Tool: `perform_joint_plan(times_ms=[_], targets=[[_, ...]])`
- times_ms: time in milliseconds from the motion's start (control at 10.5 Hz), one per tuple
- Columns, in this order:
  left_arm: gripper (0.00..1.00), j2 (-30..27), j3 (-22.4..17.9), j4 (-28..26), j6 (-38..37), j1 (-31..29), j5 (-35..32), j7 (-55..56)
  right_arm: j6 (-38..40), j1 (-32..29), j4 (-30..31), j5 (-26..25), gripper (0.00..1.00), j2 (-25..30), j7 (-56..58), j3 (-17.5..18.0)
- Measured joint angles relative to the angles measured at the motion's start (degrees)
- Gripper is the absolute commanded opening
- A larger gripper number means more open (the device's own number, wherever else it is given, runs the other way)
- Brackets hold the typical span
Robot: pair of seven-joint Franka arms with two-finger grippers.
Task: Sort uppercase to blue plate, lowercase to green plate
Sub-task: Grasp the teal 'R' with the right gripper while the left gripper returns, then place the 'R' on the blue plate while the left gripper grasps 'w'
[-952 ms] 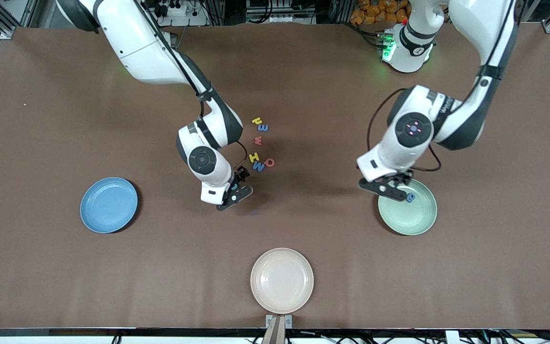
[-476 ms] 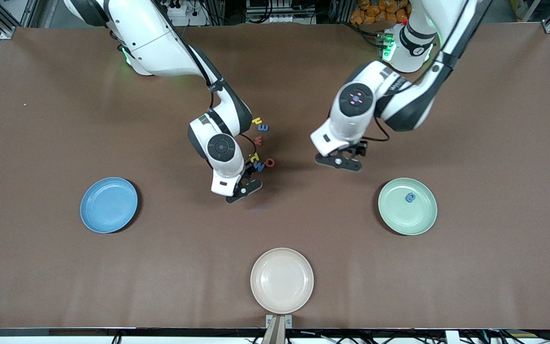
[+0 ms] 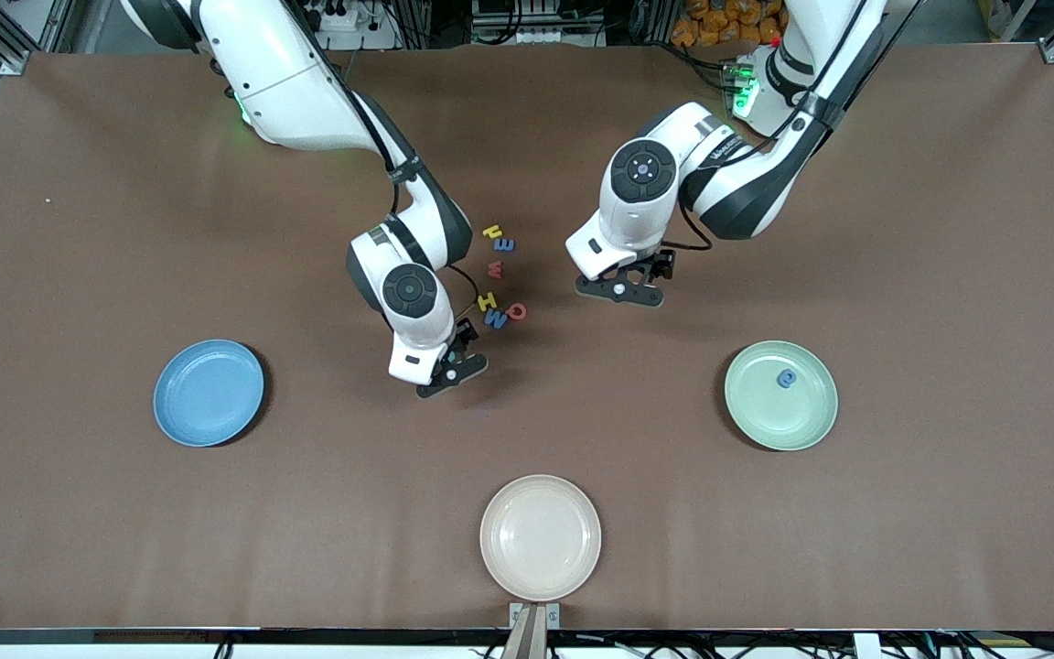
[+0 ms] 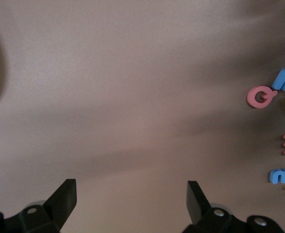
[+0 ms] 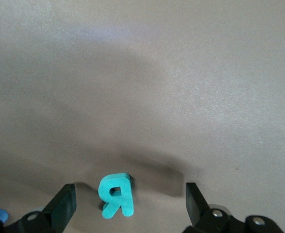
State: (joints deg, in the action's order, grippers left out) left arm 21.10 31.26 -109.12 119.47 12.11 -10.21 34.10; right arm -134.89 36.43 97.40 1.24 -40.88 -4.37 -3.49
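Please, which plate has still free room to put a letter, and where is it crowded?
The blue plate and the cream plate are bare. The green plate holds only a blue letter near its rim. It is crowded at the letter cluster, between the right gripper and left gripper.

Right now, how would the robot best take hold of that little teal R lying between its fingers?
The teal R lies flat on the table, so coming straight down from above seems best. The right gripper, open, already hangs over it; its fingers could close across the letter's outer edges.
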Motion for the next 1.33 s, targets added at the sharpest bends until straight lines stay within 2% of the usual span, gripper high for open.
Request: perform_joint_plan(times_ms=[95, 286, 381, 952, 1333], targets=[[1.0, 0.08, 0.09, 0.0, 0.0, 0.01, 0.0, 0.0, 0.0, 0.0, 0.12, 0.0, 1.0, 0.0, -0.01, 0.0], [1.0, 0.09, 0.22, -0.01, 0.0, 0.12, 0.0, 0.0, -0.01, 0.0, 0.34, 0.0, 0.15, 0.0, -0.03, 0.0], [1.0, 0.1, 0.26, -0.01, 0.0, 0.19, 0.0, 0.0, -0.04, 0.0, 0.42, 0.0, 0.0, 0.0, -0.06, 0.0], [1.0, 0.1, 0.5, 0.3, 0.06, 1.56, 0.0, 1.71, -0.28, -1.47, 0.4, 0.06, 0.0, 0.77, -0.86, -0.15], [1.0, 1.19, 2.67, 0.31, 2.26, 3.82, 0.09, 9.29, 1.27, -13.27, 0.01, -0.1, 0.0, 5.21, 2.11, -0.67]])
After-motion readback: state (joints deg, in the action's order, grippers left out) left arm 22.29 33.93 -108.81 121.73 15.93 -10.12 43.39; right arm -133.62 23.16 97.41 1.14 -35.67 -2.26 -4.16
